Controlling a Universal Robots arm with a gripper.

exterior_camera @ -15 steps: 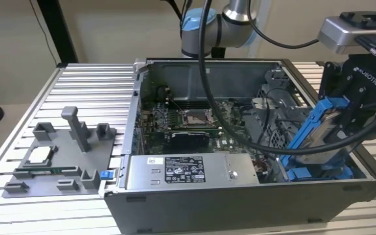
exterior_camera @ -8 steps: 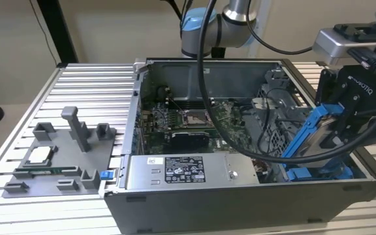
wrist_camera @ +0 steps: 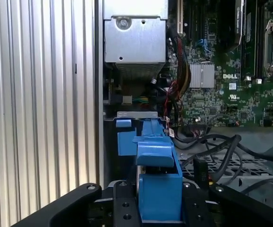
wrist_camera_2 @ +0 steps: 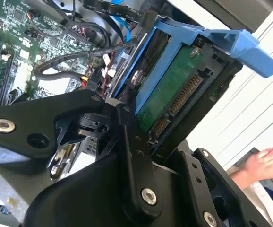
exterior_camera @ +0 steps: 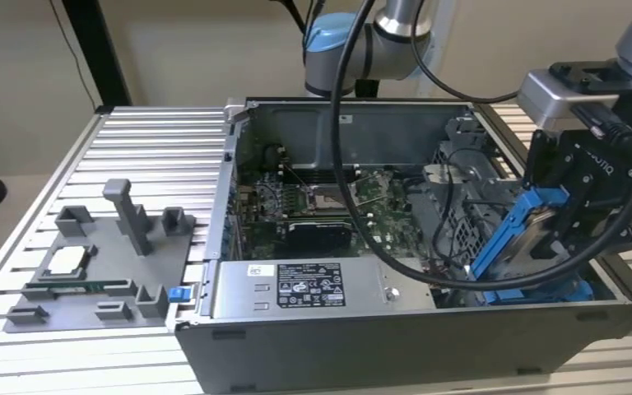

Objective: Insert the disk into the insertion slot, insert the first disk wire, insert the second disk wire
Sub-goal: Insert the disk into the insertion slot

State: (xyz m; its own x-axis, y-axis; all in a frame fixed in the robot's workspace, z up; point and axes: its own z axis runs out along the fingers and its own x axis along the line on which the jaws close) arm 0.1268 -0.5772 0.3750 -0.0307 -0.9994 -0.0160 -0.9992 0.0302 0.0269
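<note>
The disk (exterior_camera: 510, 239) is a drive clipped in a bright blue frame. It hangs tilted on edge over the front corner of the open computer case, on the exterior view's right. My gripper (exterior_camera: 558, 222) is shut on it, with a black finger on each side. In the second wrist view the disk (wrist_camera_2: 172, 92) shows its green circuit board and connector, pinched in my gripper (wrist_camera_2: 174, 120). The first wrist view has the blue frame (wrist_camera: 157, 172) rising from my gripper (wrist_camera: 157, 210). The insertion slot (exterior_camera: 563, 292), blue-railed grey perforated metal (wrist_camera: 231, 165), lies just below the disk. Loose black wires (wrist_camera: 217, 142) lie beside it.
A grey labelled power-supply box (exterior_camera: 305, 288) fills the case's front, with the motherboard (exterior_camera: 316, 206) behind it. A grey fixture plate (exterior_camera: 96, 271) with small parts lies on the ribbed table (exterior_camera: 151, 148). The arm's black cable (exterior_camera: 344, 164) loops across the case. A person's hand (wrist_camera_2: 264, 161) rests beside it.
</note>
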